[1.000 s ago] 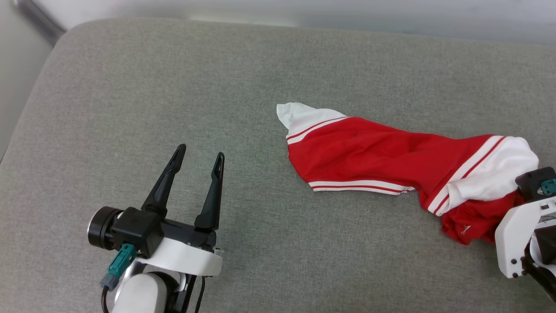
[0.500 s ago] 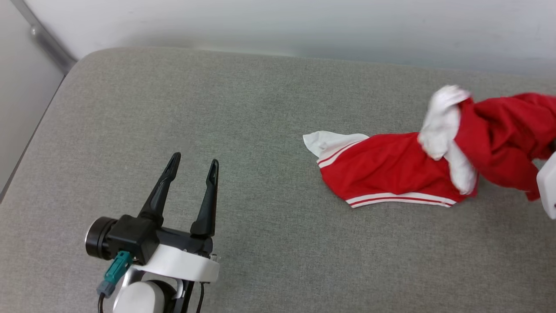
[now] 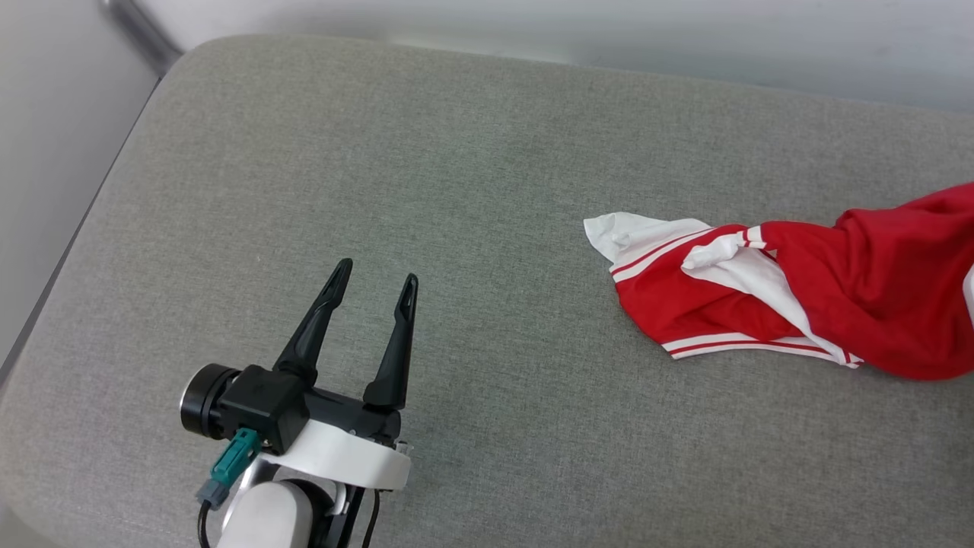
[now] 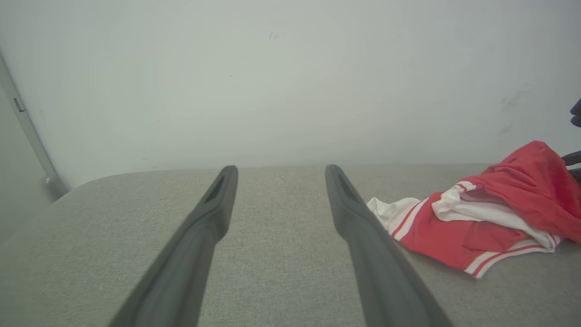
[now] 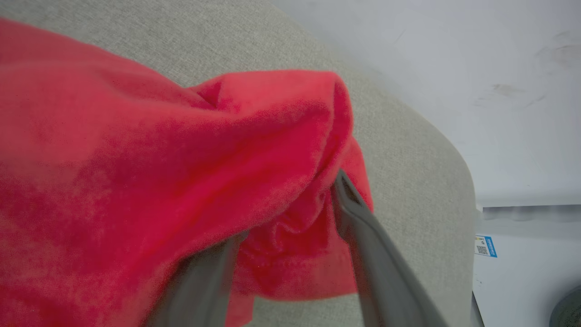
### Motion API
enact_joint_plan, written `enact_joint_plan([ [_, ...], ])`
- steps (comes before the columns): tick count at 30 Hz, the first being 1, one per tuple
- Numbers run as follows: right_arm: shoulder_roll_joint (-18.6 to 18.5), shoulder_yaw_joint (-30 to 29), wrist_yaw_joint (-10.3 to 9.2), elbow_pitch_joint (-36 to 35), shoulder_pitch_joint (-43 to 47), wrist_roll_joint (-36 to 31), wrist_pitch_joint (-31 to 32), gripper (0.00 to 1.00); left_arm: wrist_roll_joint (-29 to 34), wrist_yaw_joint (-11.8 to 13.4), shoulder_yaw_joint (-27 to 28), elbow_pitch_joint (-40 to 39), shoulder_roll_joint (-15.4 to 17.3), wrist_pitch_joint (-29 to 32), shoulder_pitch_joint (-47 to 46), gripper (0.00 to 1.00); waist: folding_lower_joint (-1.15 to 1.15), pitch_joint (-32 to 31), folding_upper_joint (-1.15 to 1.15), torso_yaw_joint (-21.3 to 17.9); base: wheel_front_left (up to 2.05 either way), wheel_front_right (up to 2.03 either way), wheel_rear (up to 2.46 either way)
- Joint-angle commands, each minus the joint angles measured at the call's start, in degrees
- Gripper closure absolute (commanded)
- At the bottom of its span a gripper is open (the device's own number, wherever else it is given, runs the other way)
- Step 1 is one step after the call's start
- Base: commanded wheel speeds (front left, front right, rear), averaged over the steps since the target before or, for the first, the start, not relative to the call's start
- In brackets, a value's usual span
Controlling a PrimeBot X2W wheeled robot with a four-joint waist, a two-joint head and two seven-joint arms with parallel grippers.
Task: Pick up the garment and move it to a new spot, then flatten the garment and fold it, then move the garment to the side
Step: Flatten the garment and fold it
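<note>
At the right end of the grey woven-fabric cushion (image 3: 456,190), the red jersey-style T-shirt with white, stripe-trimmed sleeves (image 3: 852,289) lies crumpled. Its sleeve end rests on the fabric and its other end is raised toward the right hand (image 5: 290,213). Right hand: two dark fingers opening around a thick bunch of red cloth, one fingertip hidden beneath it. Left hand (image 3: 378,272): fingers spread wide, holding nothing, well apart from the T-shirt. Step judged in hand: releasing the T-shirt. For a clean result, lift until the trailing sleeve clears the cushion, and travel slowly so the bunched grip does not slip. Then draw the T-shirt toward the open middle, where both hands can reach to flatten.
</note>
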Motion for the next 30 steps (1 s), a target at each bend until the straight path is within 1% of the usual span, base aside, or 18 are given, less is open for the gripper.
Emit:
enact_joint_plan([
  [1, 1.1, 0.6, -0.04, 2.5, -1.6, -0.6, -1.5, 0.0, 0.0, -0.1, 0.0, 0.3, -0.1, -0.2, -0.3, 0.0, -0.01, -0.1, 0.0, 0.3, 0.0, 0.0, 0.0],
  [4, 2.6, 0.9, -0.04, 5.5, -2.8, -0.6, -4.4, 0.0, 0.1, -0.1, 0.4, 0.6, 0.1, -0.2, 0.1, 0.0, -0.01, -0.9, 0.0, 0.0, 0.0, 0.0, 0.0],
  [7, 3.9, 1.1, -0.04, 6.8, -3.7, -0.1, -7.7, 0.0, 0.0, -0.1, 0.7, 0.7, 0.3, -0.2, 0.6, 0.0, -0.01, -2.1, 0.0, -1.1, 0.0, 0.0, 0.0],
  [12, 6.3, 0.7, -0.04, 5.9, -4.3, 2.1, -13.7, 0.0, -0.6, -0.1, 1.2, 0.4, 0.4, -0.2, 1.2, 0.0, -0.01, -4.4, 0.0, -3.9, 0.0, 0.0, 0.0],
  [14, 6.6, 0.6, -0.04, 5.3, -4.0, 2.6, -14.9, 0.0, -0.7, -0.1, 1.4, 0.3, 0.4, -0.2, 1.3, 0.0, -0.01, -4.8, 0.0, -4.6, 0.0, 0.0, 0.0],
  [15, 7.5, 0.5, -0.04, 3.7, -3.3, 4.0, -17.2, 0.0, -1.0, -0.1, 1.7, 0.2, 0.5, -0.2, 1.7, 0.0, -0.01, -5.8, 0.0, -5.9, 0.0, 0.0, 0.0],
  [18, 8.6, 0.8, -0.04, 0.2, -1.5, 6.3, -20.0, 0.0, -1.5, -0.1, 2.6, 0.0, 0.5, -0.2, 2.5, 0.0, -0.01, -7.2, 0.0, -7.9, 0.0, 0.0, 0.0],
  [20, 9.2, 0.7, -0.04, -2.9, 0.1, 7.9, -21.7, 0.0, -1.5, -0.1, 2.9, -0.2, 0.6, -0.2, 2.7, 0.0, -0.01, -8.0, 0.0, -9.1, 0.0, 0.0, 0.0],
  [21, 9.2, 0.7, -0.04, -2.9, 0.1, 7.9, -21.7, 0.0, -1.5, -0.1, 2.9, -0.2, 0.6, -0.2, 2.7, 0.0, -0.01, -8.0, 0.0, -9.1, 0.0, 0.0, 0.0],
  [23, 9.8, 0.3, -0.04, -6.6, 2.2, 9.3, -23.5, 0.0, -1.9, -0.1, 3.3, -0.4, 0.5, -0.2, 3.1, 0.0, -0.01, -8.6, 0.0, -10.2, 0.0, 0.0, 0.0],
  [26, 11.0, -1.3, -0.04, -12.7, 6.8, 10.7, -26.3, 0.0, -2.2, -0.1, 3.8, -0.4, 0.4, -0.2, 3.7, 0.0, -0.01, -9.3, 0.0, -11.7, 0.0, 0.0, 0.0],
  [30, 13.5, -5.1, -0.04, -20.6, 14.2, 11.4, -29.6, 0.0, -2.7, -0.1, 4.0, 0.3, 0.1, -0.2, 4.3, 0.0, -0.01, -9.7, 0.0, -13.4, 0.0, 0.0, 0.0],
])
